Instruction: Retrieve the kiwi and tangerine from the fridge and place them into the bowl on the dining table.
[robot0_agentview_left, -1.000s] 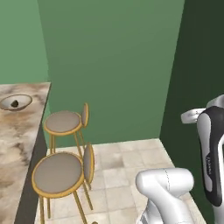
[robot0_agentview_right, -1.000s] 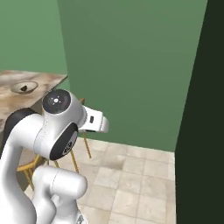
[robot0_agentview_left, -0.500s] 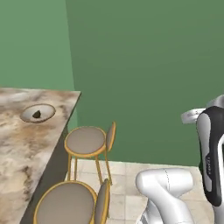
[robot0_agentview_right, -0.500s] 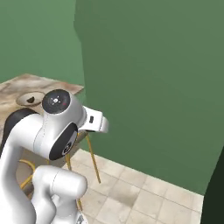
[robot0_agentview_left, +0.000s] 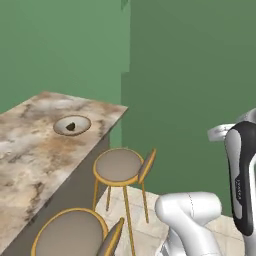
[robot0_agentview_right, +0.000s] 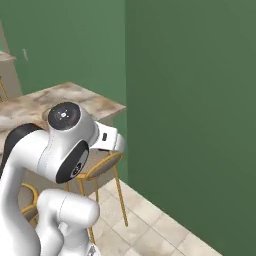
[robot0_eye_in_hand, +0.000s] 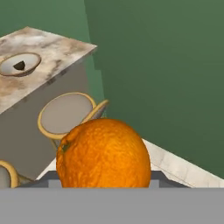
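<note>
A bright orange tangerine (robot0_eye_in_hand: 103, 153) looms large at the bottom of the hand view, with my gripper (robot0_eye_in_hand: 104, 178) shut on it; the fruit's lower part is hidden behind the gripper. The dining table (robot0_agentview_left: 30, 150) has a brown-beige marbled top and lies to the left. On it stands the shallow tan bowl (robot0_agentview_left: 80, 120), also seen in the hand view as bowl (robot0_eye_in_hand: 30, 59). A small dark kiwi (robot0_agentview_left: 70, 126) lies inside the bowl. The tangerine is well short of the bowl and to its right. The fridge is out of view.
Two round stools with gold frames stand along the table's side, one stool (robot0_agentview_left: 118, 166) farther and one stool (robot0_agentview_left: 70, 235) nearer. A green wall with a jutting corner (robot0_agentview_left: 125, 75) rises behind. The floor (robot0_agentview_right: 150, 225) is pale tile.
The whole picture has shifted: the base has moved, and the table, bowl and stools now sit closer and farther right in the left base view. The gripper's hold is unchanged.
</note>
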